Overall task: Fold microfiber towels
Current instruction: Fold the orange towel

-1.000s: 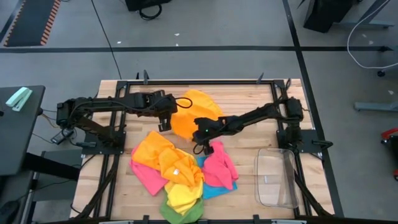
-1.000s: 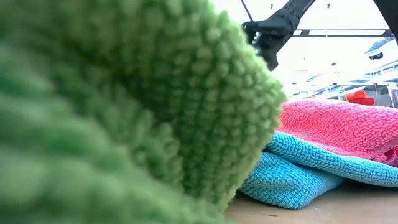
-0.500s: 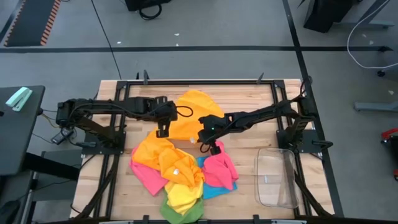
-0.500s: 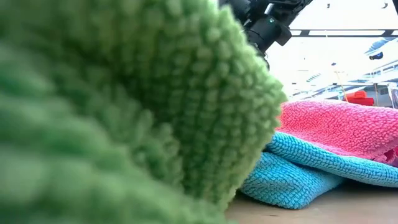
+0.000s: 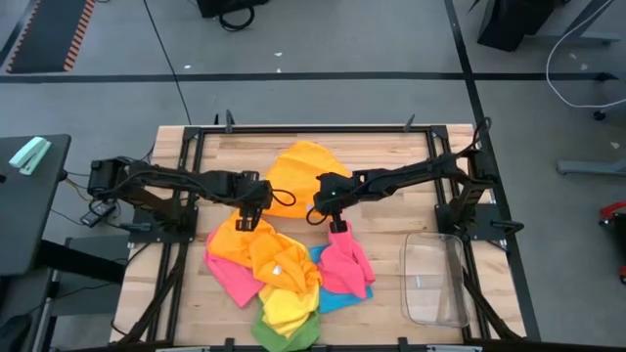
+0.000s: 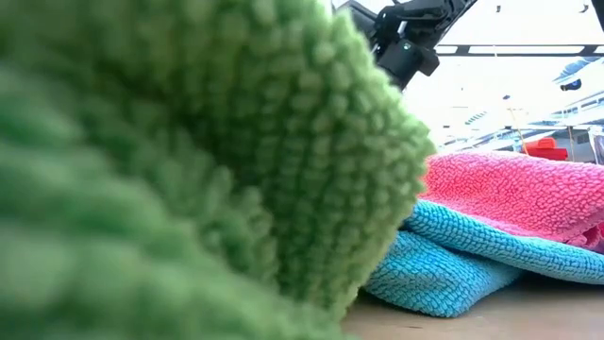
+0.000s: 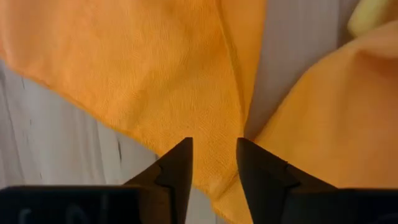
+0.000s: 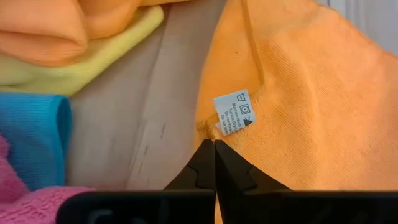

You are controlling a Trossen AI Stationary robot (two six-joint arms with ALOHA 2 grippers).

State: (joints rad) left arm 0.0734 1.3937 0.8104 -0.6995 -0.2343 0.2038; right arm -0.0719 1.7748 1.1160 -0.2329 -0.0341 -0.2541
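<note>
An orange towel (image 5: 303, 176) lies spread on the far middle of the table. My left gripper (image 7: 214, 167) stands open at its near left corner, one finger on each side of the cloth's edge. My right gripper (image 8: 214, 148) is shut at the towel's near right edge, beside a white label (image 8: 234, 112). Nearer lies a heap of towels: orange (image 5: 245, 240), yellow (image 5: 289, 298), two pink (image 5: 347, 264), blue (image 5: 337, 298) and green (image 6: 189, 170). The green one fills most of the low view. My left gripper has the orange towel's edge (image 7: 214, 146) showing in the gap between its fingers; I cannot tell whether they touch it. My right gripper pinches the orange towel's edge (image 8: 207, 129) just beside the white label, between its two fingertips. It comes slanting down from the table's right. The rest of the towel lies on the table.
A clear plastic bin (image 5: 435, 279) stands at the near right of the table. The towel heap covers the near middle. Black frame rails (image 5: 313, 128) run round the table's edges. Bare wood shows at the far left and far right.
My left gripper has sunk and gone toward the near edge, from over the orange towel's left side down to its near left corner. My right gripper has risen a little and gone a little to the right.
</note>
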